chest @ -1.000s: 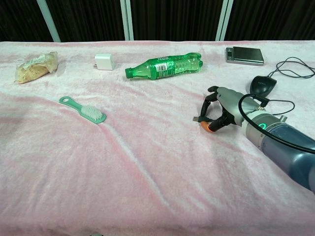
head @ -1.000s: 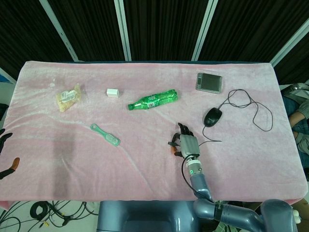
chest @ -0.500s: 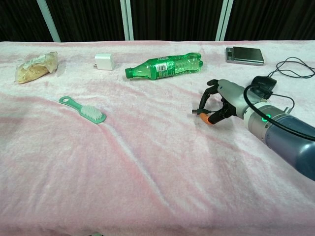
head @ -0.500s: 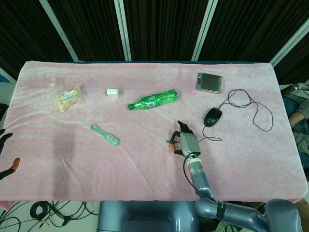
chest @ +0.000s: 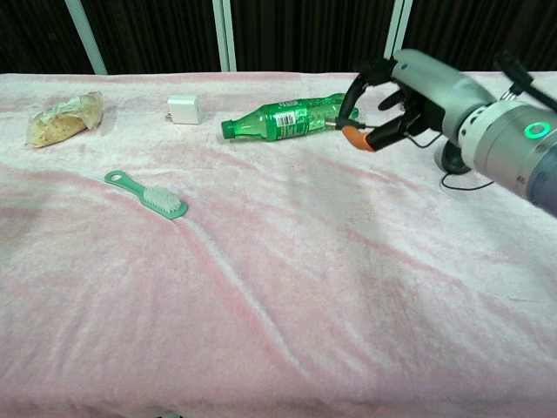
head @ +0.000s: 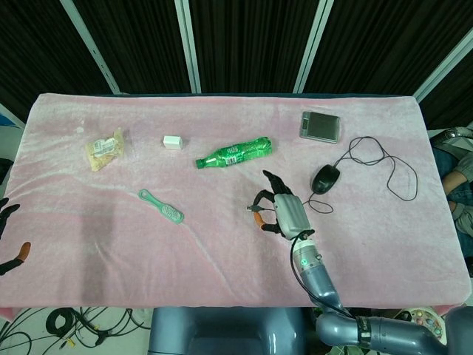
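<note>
The right hand (head: 279,212) is raised above the counter (head: 222,251), fingers curved, holding the mouse's USB plug, near the green bottle (head: 234,153) lying on its side. The left hand (head: 9,235) is cut off at the frame edge; I cannot tell its state

One green bottle (head: 234,154), one brush (head: 161,206), one white charger (head: 172,142), one snack bag (head: 103,149), one mouse (head: 325,178), one scale (head: 319,126).

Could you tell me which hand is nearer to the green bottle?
Right. The right hand hovers just beside the green bottle, while the left hand sits at the table's left edge.
</note>
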Available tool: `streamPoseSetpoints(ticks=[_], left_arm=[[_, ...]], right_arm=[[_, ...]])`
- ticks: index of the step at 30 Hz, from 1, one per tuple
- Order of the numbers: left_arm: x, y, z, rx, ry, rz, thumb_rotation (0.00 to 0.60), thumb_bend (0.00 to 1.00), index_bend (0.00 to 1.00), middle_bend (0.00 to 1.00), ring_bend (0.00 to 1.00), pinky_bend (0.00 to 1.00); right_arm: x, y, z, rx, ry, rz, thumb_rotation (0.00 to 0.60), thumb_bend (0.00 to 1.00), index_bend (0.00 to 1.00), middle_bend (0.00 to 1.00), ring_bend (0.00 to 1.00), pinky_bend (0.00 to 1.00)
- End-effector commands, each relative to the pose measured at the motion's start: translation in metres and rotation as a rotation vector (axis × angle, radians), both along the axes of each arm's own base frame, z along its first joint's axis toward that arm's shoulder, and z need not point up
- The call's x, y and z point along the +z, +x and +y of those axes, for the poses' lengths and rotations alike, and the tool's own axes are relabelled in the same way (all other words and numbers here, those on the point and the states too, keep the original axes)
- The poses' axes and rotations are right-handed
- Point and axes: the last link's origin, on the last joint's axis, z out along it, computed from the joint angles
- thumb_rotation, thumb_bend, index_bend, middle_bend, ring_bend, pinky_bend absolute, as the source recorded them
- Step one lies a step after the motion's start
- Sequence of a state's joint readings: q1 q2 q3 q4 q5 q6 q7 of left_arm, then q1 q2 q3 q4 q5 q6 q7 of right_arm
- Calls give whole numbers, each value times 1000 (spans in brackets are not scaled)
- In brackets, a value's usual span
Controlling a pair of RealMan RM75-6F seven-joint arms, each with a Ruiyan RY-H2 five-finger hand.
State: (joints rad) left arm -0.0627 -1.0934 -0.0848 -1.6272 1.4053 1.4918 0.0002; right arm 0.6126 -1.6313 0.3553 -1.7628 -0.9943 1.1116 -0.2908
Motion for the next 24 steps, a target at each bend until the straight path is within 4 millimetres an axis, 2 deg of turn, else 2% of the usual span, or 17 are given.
streamPoseSetpoints(ticks=[1,4,10,16,24], left_arm=[[0,0,0,-1,-2,2,600,339,163,59,0,0],[-1,0,0,-1,-2,2,600,339,163,59,0,0],[-1,0,-1,-1,-1,2,600,339,163,59,0,0],[-1,1,-1,-2,-1,3,600,339,163,59,0,0],[-1,0,-1,-1,1,4,600,340,163,59,0,0]], right_arm=[[32,7,13,54,-45,-74,600,397,581,29,21,162],[51,8,23,93,-79,-106,600,397,581,29,21,162],[69,3,39,132,-107,-139,600,397,581,29,20,162],[74,-3,56,174,-116,-169,600,397,581,29,20,162],[73,-10,64,202,-120,-197,600,398,581,29,20,162]])
